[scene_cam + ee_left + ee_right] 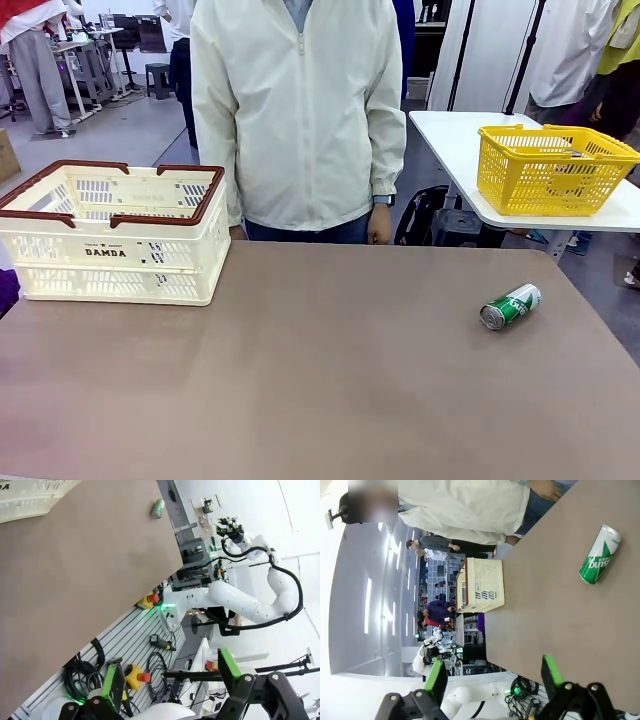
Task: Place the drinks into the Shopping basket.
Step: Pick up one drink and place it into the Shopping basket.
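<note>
Drinks on view: one green can with white lettering, lying on its side on the brown table, toward the table's right edge in the front view. Its silver top faces the robot's side of the table. It rests alone, touched by neither a gripper nor a hand.

Shopping basket, cream-white with a dark red-brown rim and marked "DAMDA", stands upright at the far left of the table, well apart from the can. Its interior cannot be judged from this angle.

Left gripper: jaws spread wide, green pads well apart, released and gripping no object. It sits off the near edge of the table, above cables and a yellow box with a red button; the can and a corner of the basket lie far beyond it.

Right gripper: jaws likewise spread wide, released. It is held back from the table's edge, with the can on the surface ahead and the basket farther off.

Person in a pale zip jacket stands at the far side, arms down, one hand at the table's far edge. Behind, a yellow mesh basket sits on a white side table.
</note>
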Motion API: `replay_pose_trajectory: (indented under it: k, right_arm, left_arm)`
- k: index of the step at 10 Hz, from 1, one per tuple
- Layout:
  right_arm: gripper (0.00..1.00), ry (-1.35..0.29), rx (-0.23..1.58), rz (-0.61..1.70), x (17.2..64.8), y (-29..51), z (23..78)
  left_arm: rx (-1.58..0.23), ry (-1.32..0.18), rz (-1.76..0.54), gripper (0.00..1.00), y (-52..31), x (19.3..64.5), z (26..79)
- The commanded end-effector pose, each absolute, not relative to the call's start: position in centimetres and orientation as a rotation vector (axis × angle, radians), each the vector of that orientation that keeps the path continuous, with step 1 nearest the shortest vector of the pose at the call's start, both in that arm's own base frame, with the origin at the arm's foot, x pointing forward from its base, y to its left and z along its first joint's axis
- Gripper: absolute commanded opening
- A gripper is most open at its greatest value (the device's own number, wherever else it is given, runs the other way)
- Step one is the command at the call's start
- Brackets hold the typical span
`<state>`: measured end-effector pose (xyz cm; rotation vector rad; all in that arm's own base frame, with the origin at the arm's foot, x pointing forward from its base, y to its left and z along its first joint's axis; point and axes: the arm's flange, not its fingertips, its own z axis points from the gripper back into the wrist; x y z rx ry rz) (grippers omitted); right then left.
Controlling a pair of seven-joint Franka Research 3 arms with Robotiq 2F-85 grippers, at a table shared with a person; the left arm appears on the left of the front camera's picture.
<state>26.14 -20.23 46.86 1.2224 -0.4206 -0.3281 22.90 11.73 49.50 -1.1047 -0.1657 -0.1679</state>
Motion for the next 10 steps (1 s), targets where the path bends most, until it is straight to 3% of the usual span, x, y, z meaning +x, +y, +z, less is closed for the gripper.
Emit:
replay_pose_trajectory:
  k: [1,2,4,6,7,9,10]
  right_arm:
    - [1.00,-0.411,1.232,-0.336,26.2,-20.0,47.3]
    - [1.00,-0.421,1.222,-0.328,26.1,-20.2,46.9]
    - [1.00,-0.254,0.676,-0.113,30.6,-15.0,48.3]
    - [1.00,-0.208,0.240,-0.110,34.8,-12.0,47.5]
    - [1.00,-0.203,0.128,-0.050,35.5,-10.8,46.8]
    - [1.00,-0.258,0.067,-0.034,35.3,-9.8,45.9]
    - [1.00,-0.295,0.327,-0.064,36.0,-9.5,47.6]
  left_arm:
    - [-1.130,-0.177,-0.182,1.00,11.6,22.9,49.3]
    - [-1.130,-0.177,-0.182,1.00,11.6,22.9,49.3]
    - [-1.130,-0.177,-0.182,1.00,11.6,22.9,49.3]
    - [-1.130,-0.177,-0.182,1.00,11.6,22.9,49.3]
    - [-1.130,-0.177,-0.182,1.00,11.6,22.9,49.3]
    - [-1.130,-0.177,-0.182,1.00,11.6,22.9,49.3]
    - [-1.130,-0.177,-0.182,1.00,11.6,22.9,49.3]
